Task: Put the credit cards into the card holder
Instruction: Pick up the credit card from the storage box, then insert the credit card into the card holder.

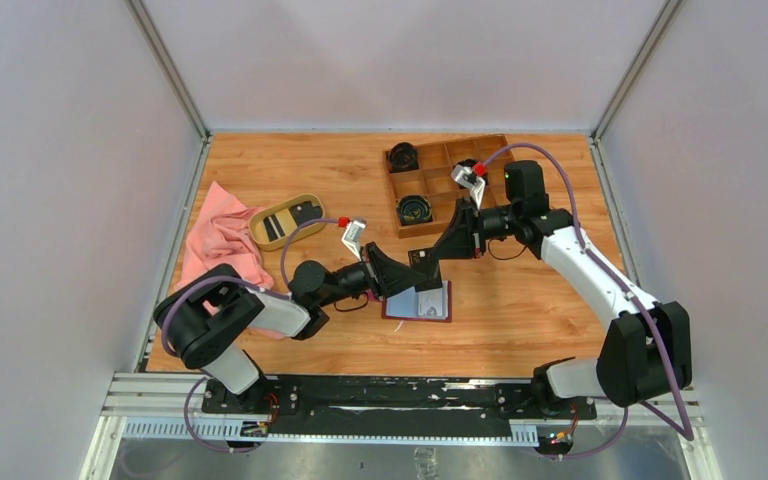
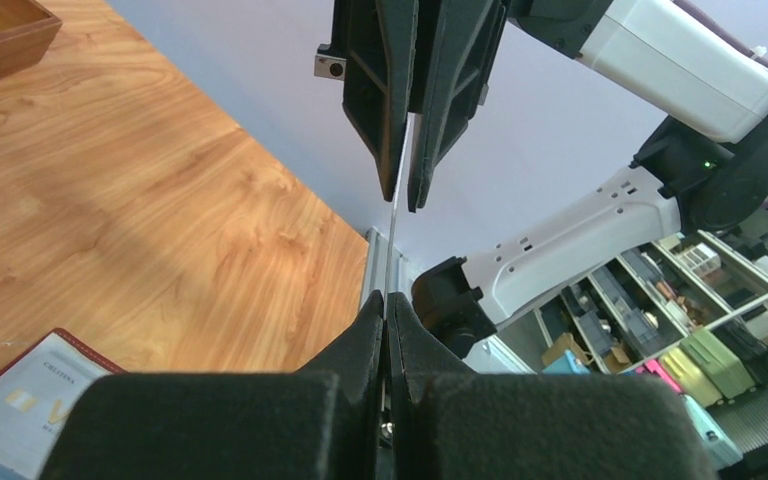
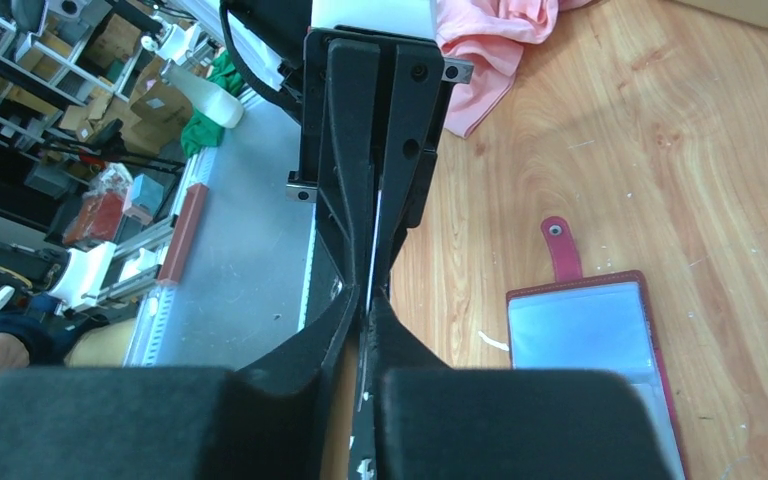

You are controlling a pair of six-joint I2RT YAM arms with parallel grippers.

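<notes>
My two grippers meet tip to tip above the table's middle, both shut on one dark credit card (image 1: 422, 258). The left gripper (image 1: 411, 269) holds its near-left edge and the right gripper (image 1: 436, 251) its far-right edge. The card shows edge-on as a thin line in the left wrist view (image 2: 396, 220) and in the right wrist view (image 3: 374, 250). The dark red card holder (image 1: 422, 302) lies open and flat just below the grippers, with clear pockets up and its snap tab (image 3: 558, 245) out. More dark cards (image 1: 285, 222) lie in the oval tan dish.
The oval tan dish (image 1: 260, 235) sits at the left beside a pink cloth (image 1: 222, 240). A wooden compartment box (image 1: 449, 150) with dark round items stands at the back right. White walls enclose the table.
</notes>
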